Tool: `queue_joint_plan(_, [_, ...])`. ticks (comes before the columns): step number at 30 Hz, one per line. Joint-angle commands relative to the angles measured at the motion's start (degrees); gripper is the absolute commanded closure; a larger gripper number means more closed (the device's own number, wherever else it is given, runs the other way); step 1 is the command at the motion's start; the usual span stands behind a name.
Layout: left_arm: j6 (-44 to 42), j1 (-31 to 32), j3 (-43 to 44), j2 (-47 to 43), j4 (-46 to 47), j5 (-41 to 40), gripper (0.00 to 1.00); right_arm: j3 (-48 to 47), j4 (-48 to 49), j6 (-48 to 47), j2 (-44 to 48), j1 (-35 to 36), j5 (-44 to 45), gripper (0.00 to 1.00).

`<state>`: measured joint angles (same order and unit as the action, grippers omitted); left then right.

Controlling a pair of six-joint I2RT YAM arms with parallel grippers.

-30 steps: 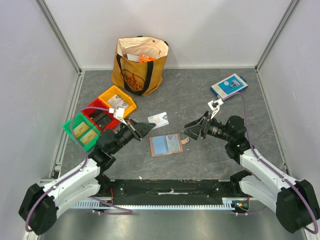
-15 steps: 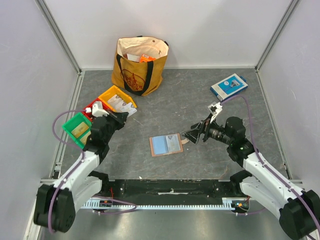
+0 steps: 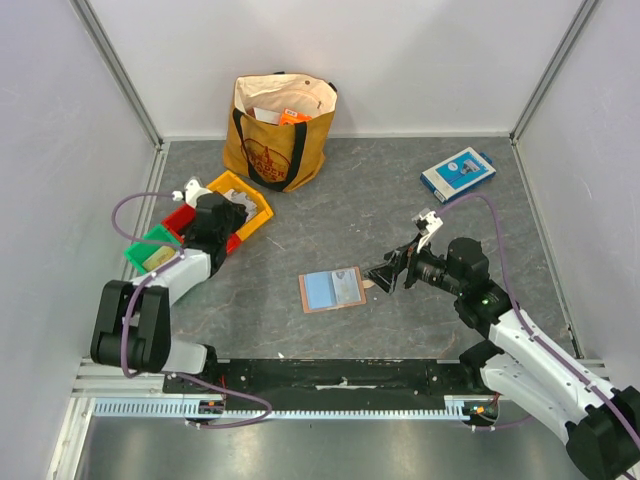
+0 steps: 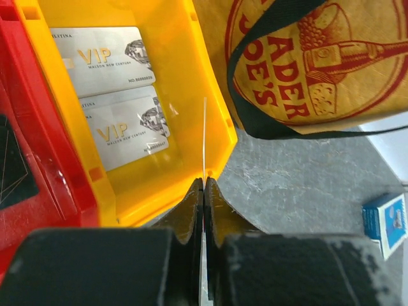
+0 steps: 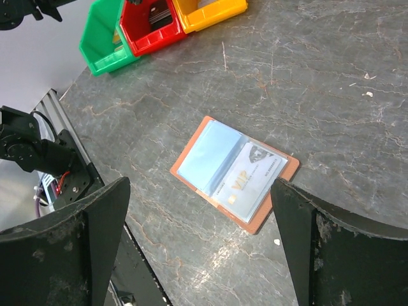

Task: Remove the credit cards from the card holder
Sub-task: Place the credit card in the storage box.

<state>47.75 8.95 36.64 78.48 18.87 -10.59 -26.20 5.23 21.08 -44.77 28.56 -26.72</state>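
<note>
Big stuff first: the tote bag [image 3: 280, 130] sat at the top middle, out of the action. Over at the left, the yellow bin [image 4: 188, 83] already had two VIP credit cards [image 4: 108, 57] lying in it. The left gripper [image 4: 204, 185] hung over its rim, pinched tight on what looked like a third card [image 4: 204, 127], seen edge-on as a thin pale line. The card holder [image 3: 331, 290] lay open flat mid-frame with a last card [image 5: 254, 177] in its right pocket, and the right gripper [image 3: 385, 273] was spread wide just beside it. I'd say past halfway: one drop and one pull left. Couldn't tell if the left pocket hid anything, and the red bin [image 4: 44, 178] was cut off.
</note>
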Motion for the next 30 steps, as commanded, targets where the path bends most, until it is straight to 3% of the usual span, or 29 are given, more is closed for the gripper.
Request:
queue_joint_plan(1, [0.2,-0.4,4.8,4.7,-0.9,-3.2,0.98,-2.6,-0.1,-1.9,1.0,0.5,2.0,0.02])
queue_joint_plan(13, [3.5,-0.4,13.4,14.4,-10.7,-1.0,0.95,-2.8,-0.7,-2.4,0.9,0.6,2.5,0.02])
queue_joint_plan(21, [0.0,-0.4,18.6,16.6,-18.5,-0.7,0.76,-3.4,-1.5,-2.5,0.9,0.6,2.5,0.02])
queue_joint_plan(25, [-1.8,-0.4,18.6,14.5,-21.5,-2.3,0.57,-3.8,-2.0,-2.6,1.2,0.6,2.5,0.02])
queue_joint_plan(30, [-5.2,-0.4,19.8,12.6,-23.9,-4.7,0.46,-4.0,-2.3,-2.6,1.6,0.6,2.6,0.02])
